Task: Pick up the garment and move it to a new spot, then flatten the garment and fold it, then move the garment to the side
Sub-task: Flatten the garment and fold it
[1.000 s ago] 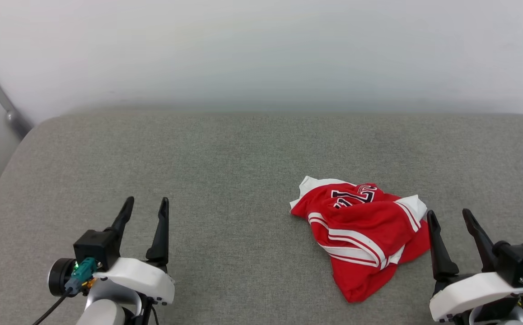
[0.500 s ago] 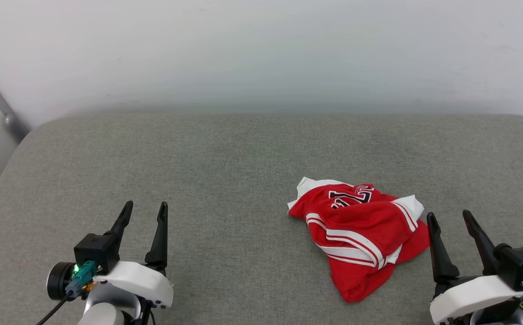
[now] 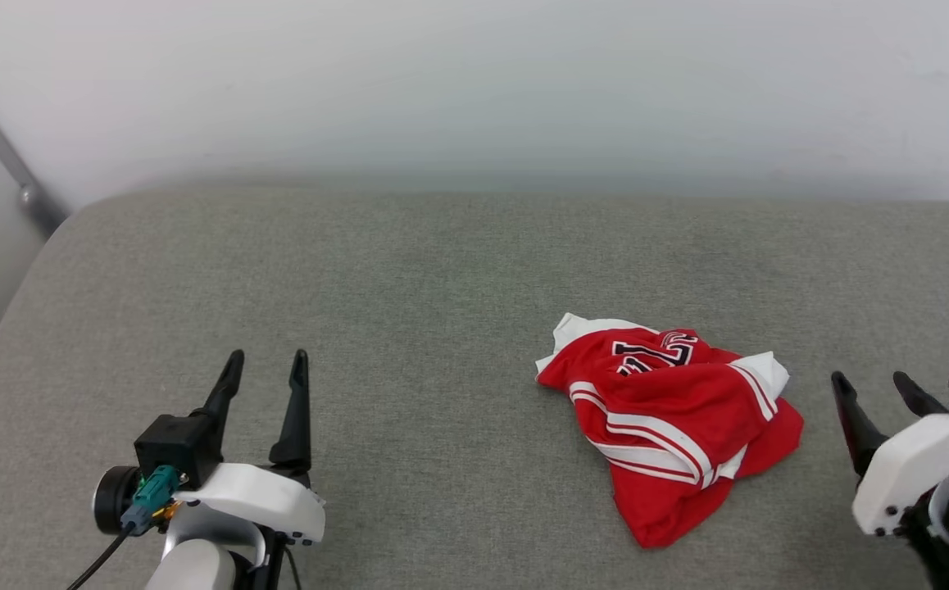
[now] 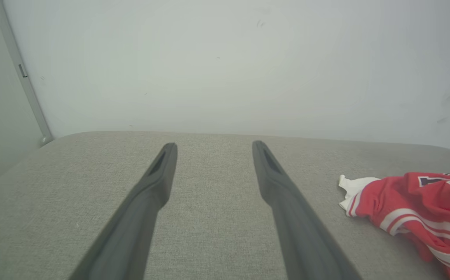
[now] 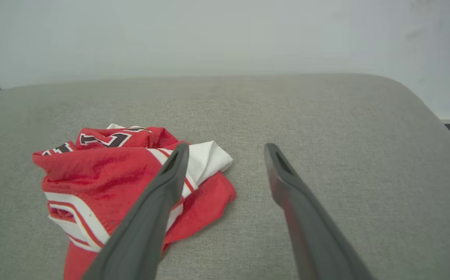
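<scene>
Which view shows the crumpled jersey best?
The head view: the whole garment lies unobstructed on the grey surface. The right wrist view has it close, but one of the fingers crosses it; the left wrist view cuts it off at the edge.

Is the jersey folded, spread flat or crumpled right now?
Crumpled: the red soft-fabric jersey T-shirt lies bunched in a heap on the grey cloth surface, black lettering creased and partly hidden, white sleeve lapped over red folds.
</scene>
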You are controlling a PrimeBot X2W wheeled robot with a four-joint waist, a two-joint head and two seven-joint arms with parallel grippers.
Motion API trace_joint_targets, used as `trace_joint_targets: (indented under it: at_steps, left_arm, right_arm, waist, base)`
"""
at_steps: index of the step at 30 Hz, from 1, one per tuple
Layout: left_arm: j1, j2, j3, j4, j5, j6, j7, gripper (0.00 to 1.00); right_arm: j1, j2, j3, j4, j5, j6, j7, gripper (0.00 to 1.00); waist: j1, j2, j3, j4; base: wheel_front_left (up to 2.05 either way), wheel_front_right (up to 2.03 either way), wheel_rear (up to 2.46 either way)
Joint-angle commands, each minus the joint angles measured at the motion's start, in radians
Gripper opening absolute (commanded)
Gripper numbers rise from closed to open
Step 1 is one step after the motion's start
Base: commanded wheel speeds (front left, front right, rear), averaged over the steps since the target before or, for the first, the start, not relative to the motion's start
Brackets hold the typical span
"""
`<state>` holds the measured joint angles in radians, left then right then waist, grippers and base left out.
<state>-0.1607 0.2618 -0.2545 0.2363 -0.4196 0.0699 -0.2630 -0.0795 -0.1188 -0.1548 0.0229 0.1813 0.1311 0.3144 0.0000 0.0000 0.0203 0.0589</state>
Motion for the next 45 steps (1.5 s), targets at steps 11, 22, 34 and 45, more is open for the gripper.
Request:
trace_joint_targets:
  at_steps: [11,22,34,45]
  left_arm:
    - [-0.039,-0.048,0.040,-0.035,0.043,-0.032,-0.002,1.00]
    - [-0.049,-0.095,0.087,-0.030,0.084,-0.068,-0.002,1.00]
    - [-0.045,-0.111,0.120,-0.008,0.122,-0.097,-0.002,1.00]
    - [-0.038,-0.124,0.127,0.003,0.134,-0.116,-0.002,1.00]
  right_arm:
    - [-0.118,-0.153,0.112,0.040,0.177,-0.001,0.548,1.00]
    - [-0.196,-0.154,0.154,0.166,0.199,-0.001,0.573,0.11]
    - [-0.274,-0.179,0.235,0.040,0.180,-0.001,0.455,0.00]
    - [-0.231,-0.179,0.589,-0.048,0.222,-0.001,0.303,0.00]
  waist:
    - [0.0000,0.0000,0.056,0.092]
    - [0.0000,0.0000,0.097,0.136]
    - [0.0000,0.0000,0.064,0.101]
    - [0.0000,0.0000,0.088,0.097]
  base:
    - [0.00,0.00,0.00]
    - [0.00,0.00,0.00]
    - [0.00,0.00,0.00]
    - [0.00,0.00,0.00]
